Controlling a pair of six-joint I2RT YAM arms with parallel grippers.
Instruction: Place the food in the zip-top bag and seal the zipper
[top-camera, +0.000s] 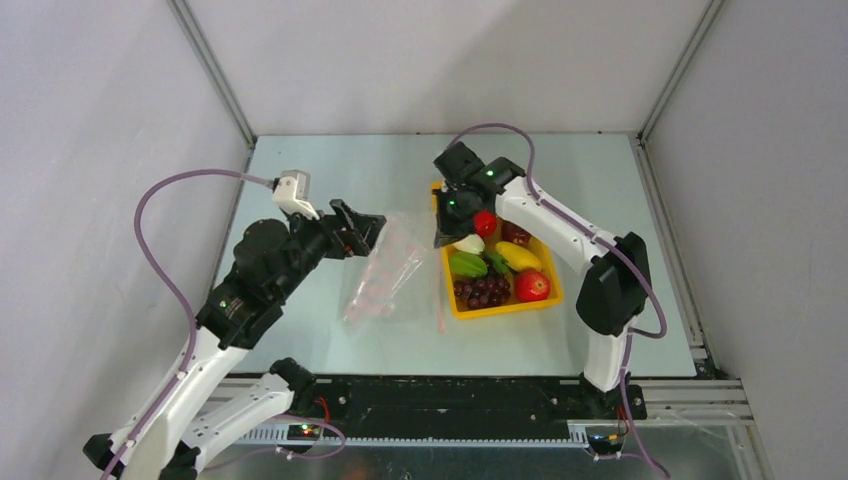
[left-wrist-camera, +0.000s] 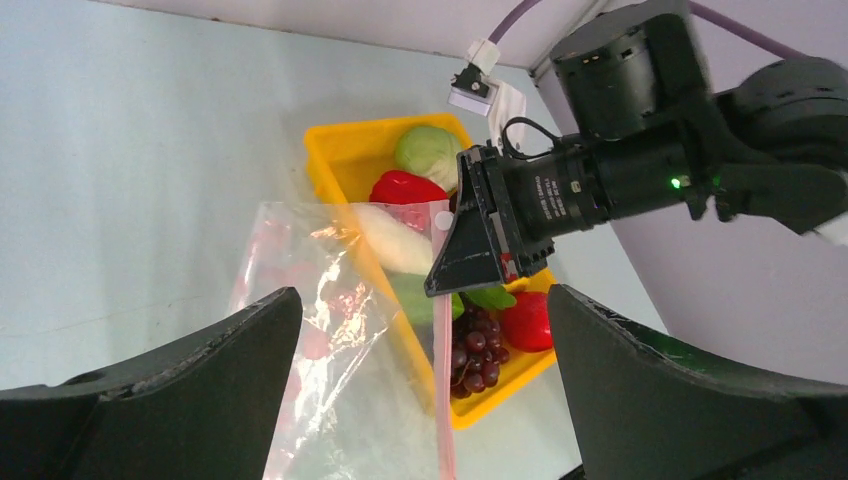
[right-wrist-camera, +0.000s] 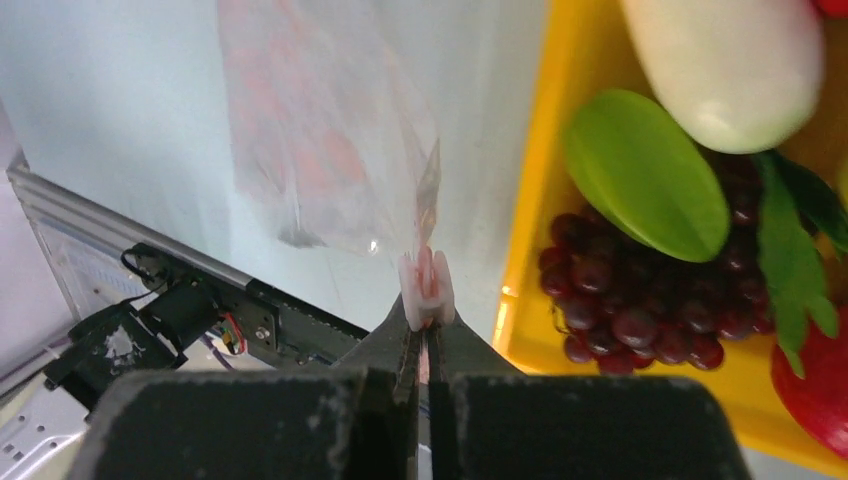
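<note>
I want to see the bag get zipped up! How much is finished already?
Done: nothing packed yet; all the food sits in the yellow tray, and the zip-top bag looks empty. In hand: the right gripper is pinched shut on the zipper at the bag's mouth, and the left gripper hovers open beside the bag. Left: open the bag, move every piece in, then seal the zipper.

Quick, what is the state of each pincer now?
Left pincer: open, holding nothing.
Right pincer: closed on the zipper.
</note>
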